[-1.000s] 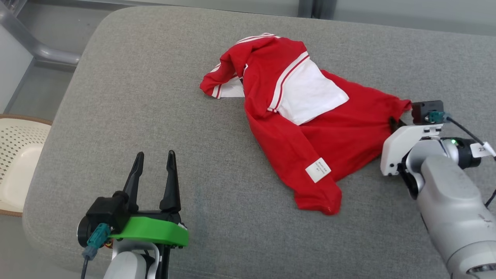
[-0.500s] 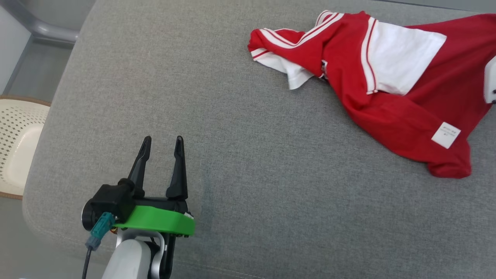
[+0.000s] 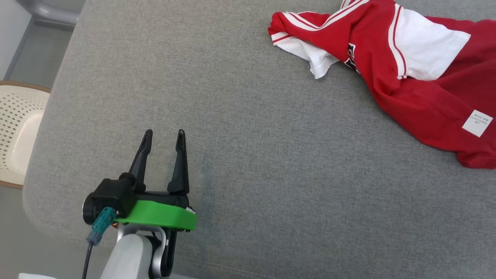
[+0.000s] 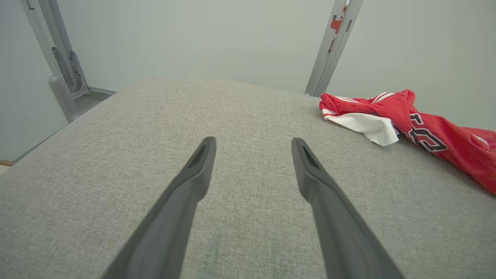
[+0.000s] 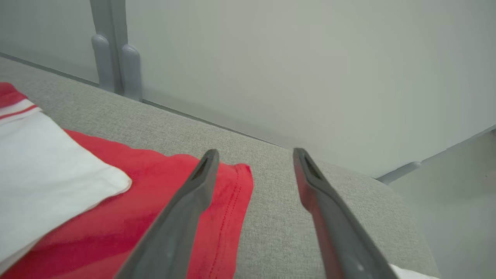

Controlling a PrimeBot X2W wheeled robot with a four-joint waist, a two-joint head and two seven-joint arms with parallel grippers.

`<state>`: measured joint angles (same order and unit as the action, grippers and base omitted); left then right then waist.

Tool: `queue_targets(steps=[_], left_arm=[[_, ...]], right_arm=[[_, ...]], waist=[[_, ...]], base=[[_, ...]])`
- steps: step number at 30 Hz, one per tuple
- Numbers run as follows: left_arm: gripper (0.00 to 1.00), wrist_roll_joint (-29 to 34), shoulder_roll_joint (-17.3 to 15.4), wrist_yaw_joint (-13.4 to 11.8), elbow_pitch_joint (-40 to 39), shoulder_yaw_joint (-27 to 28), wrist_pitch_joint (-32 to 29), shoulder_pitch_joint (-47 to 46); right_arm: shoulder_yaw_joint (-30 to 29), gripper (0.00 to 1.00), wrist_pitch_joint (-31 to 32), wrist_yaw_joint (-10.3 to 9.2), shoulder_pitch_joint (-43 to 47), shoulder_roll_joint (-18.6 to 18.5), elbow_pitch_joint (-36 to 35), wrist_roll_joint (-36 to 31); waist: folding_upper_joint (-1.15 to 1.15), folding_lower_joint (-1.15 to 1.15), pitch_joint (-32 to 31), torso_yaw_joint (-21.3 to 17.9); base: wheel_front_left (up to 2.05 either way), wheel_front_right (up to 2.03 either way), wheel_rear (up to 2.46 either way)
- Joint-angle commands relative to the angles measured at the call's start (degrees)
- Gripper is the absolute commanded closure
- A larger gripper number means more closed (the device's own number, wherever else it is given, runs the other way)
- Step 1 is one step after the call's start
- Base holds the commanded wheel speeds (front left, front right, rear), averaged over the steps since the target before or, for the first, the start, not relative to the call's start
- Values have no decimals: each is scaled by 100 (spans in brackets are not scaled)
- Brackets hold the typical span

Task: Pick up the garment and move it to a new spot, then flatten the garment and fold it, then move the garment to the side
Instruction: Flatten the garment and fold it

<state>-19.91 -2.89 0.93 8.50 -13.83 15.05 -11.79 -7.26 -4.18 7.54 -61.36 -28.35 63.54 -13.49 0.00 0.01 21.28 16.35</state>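
A crumpled red garment (image 3: 407, 89) with white panels, striped sleeve trim and a white label lies on the grey padded table (image 3: 252, 174), at the upper right of the head view. My left gripper (image 3: 164, 135) stands open over bare table at the lower left, far from the cloth. In the left wrist view its fingers (image 4: 193, 174) are spread, with the garment (image 4: 438, 143) off to the right. In the right wrist view my right gripper (image 5: 255, 153) is open, and its left finger lies over the garment's red hem (image 5: 228, 193). I cannot tell whether that finger touches the hem.
A cream perforated basket (image 3: 15, 135) sits beyond the table's left edge. Grey metal posts (image 4: 333, 42) and a pale wall stand behind the table. The table's rounded right end (image 5: 387, 217) drops off just past the right gripper.
My right gripper has dragged the garment to the right, so it now sits at the upper right. The left gripper stays open in the same pose.
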Motion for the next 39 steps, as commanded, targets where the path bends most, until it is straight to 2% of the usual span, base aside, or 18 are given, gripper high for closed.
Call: queue_targets(steps=[1, 2, 4, 9, 14, 30, 31, 32, 33, 37, 38, 39], left_arm=[[0, 70, -3, -20, 5, 15, 16, -65], [0, 84, -5, -17, 24, 31, 16, -22], [0, 80, -5, -20, 29, 34, 16, 14], [0, 86, -5, -9, 54, 60, 16, 58], [0, 80, -5, 12, 63, 52, 16, 53], [0, 49, -4, -2, 61, 25, 16, 69], [0, 50, -4, -2, 68, 28, 16, 76], [0, 52, -4, -3, 75, 28, 16, 86], [0, 54, -4, -3, 80, 28, 16, 95], [0, 75, -4, -14, 82, 34, 16, 117], [0, 84, -4, -11, 83, 35, 16, 128], [0, 91, -4, -11, 86, 34, 16, 139]], right_arm=[[-89, 0, -96, -11, 42, 66, -21, -11], [-177, 0, -215, -9, 97, 284, -47, 4], [-197, 0, -327, -10, 139, 480, -12, 96], [74, 0, -472, -10, 257, 1081, 254, 415], [385, 0, -393, -10, 378, 1470, 604, 865], [715, 0, 2, -10, 537, 1547, 824, 2289], [754, 4, 13, -10, 552, 1564, 806, 2364], [813, 27, 39, -10, 565, 1564, 777, 2444], [873, 54, 33, -10, 579, 1556, 747, 2508], [1114, 84, 0, -10, 640, 1526, 612, 2735], [1189, 99, -23, -10, 657, 1518, 564, 2802], [1244, 100, -34, -10, 676, 1511, 537, 2851]], waist=[[0, -1, -90, -94], [0, -1, -162, -165], [0, -1, -224, -227], [0, -1, -334, -324], [0, -1, -366, -314], [0, -1, -296, -9], [0, -1, -306, -4], [0, -1, -319, 1], [0, -1, -331, 4], [0, -1, -388, -6], [0, -1, -405, -14], [0, -1, -418, -21]], base=[[0, 0, 0], [0, 0, 0], [0, 0, 0], [0, 0, 0], [0, 0, 0], [0, 0, 0], [0, 0, 0], [0, 0, 0], [0, 0, 0], [0, 0, 0], [0, 0, 0], [0, 0, 0]])
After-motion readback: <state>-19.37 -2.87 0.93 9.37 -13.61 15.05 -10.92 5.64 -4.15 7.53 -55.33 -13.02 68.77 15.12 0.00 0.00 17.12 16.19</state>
